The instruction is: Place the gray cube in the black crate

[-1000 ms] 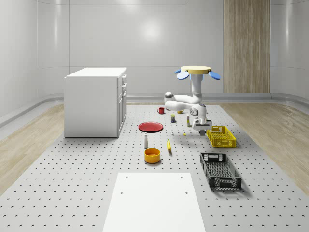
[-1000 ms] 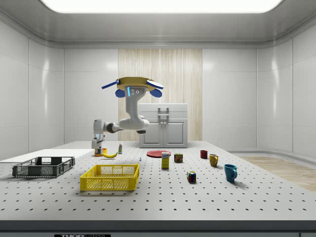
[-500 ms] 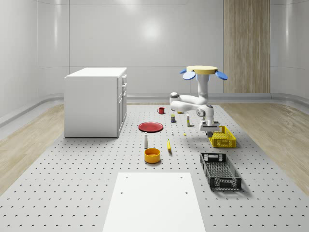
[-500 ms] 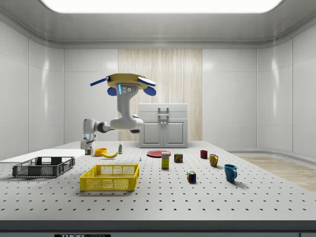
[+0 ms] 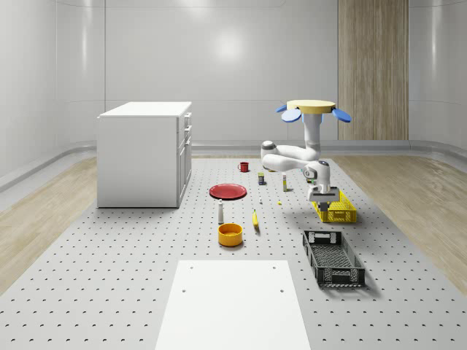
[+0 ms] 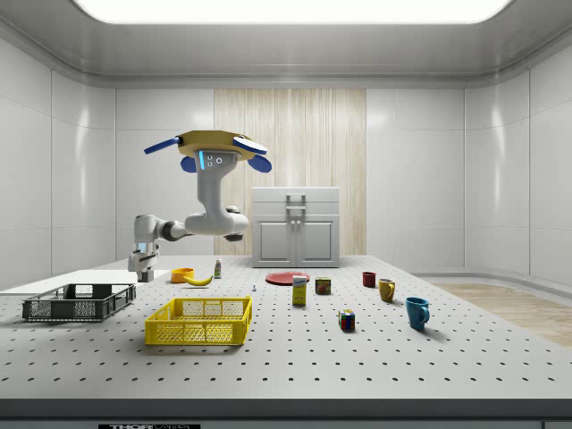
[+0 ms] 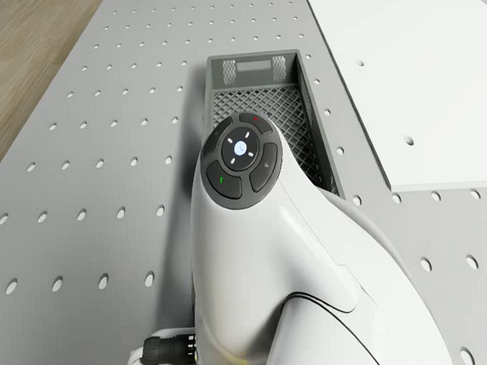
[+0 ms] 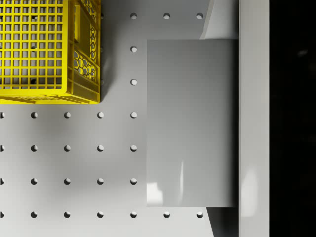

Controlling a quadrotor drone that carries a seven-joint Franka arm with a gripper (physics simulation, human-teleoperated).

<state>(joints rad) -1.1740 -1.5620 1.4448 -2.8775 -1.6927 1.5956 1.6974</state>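
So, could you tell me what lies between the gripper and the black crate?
Nothing: in the side view, only bare perforated table separates the gripper from the black crate below it.

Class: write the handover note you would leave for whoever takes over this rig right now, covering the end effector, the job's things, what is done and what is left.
End effector: shut on the gray cube, held in the air.
Drone: hovers over the table, by the yellow crate.
Black crate: on the table, nothing visible in it; the end effector is just short of it.
Done: cube picked up.
Left: carry it over the black crate, lower it, release.
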